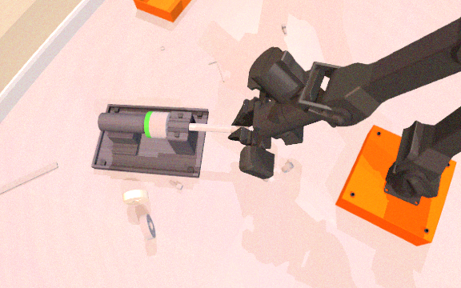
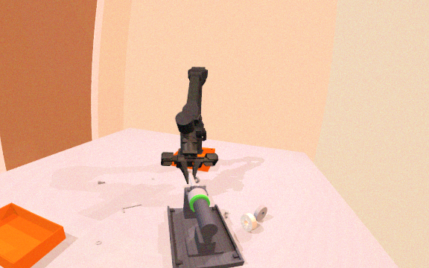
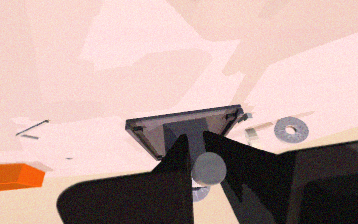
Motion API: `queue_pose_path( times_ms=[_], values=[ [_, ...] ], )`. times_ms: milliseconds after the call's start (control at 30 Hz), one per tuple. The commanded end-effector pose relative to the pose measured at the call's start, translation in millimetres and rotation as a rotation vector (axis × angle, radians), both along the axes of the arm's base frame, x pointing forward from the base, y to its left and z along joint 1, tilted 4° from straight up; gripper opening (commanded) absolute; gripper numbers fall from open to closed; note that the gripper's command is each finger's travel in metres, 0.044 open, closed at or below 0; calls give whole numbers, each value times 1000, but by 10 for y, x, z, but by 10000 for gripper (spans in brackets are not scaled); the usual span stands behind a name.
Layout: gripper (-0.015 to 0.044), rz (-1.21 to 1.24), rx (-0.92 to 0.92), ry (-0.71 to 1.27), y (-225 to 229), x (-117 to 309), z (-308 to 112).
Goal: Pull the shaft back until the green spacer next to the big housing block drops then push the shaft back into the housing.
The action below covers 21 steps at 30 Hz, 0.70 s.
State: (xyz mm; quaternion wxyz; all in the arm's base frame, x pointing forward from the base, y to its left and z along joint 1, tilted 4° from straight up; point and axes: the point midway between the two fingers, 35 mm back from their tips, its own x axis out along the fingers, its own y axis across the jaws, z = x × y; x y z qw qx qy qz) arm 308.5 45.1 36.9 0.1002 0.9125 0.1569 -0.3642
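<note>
The big dark housing cylinder (image 1: 122, 122) (image 2: 206, 219) stands raised over a dark base (image 1: 146, 173). The green spacer (image 1: 148, 124) (image 2: 199, 196) sits upright on the shaft line, against the housing's end. A pale spacer section (image 1: 159, 125) fills the space between it and the dark support block (image 1: 179, 127). The white shaft (image 1: 214, 128) sticks out of the block toward the arm; its round grey end (image 3: 209, 168) shows in the wrist view. My gripper (image 1: 235, 130) (image 2: 191, 180) (image 3: 195, 136) is shut on the shaft near its outer end. The shaft inside the spacers is hidden.
Two loose pale rings (image 1: 135, 197) (image 1: 148, 226) lie beside the base. A long thin bar (image 1: 26, 179) lies beyond its far-left corner. An orange tray (image 2: 17, 234) and small loose hardware are on the table. The arm stands on an orange plate (image 1: 368, 208).
</note>
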Motion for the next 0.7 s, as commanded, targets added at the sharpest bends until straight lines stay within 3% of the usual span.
queue_pose_path(
  times_ms=[0,667],
  values=[
    [0,4,-1,-1,-1,-8,0],
    [0,4,-1,-1,-9,-27,-1]
  ],
)
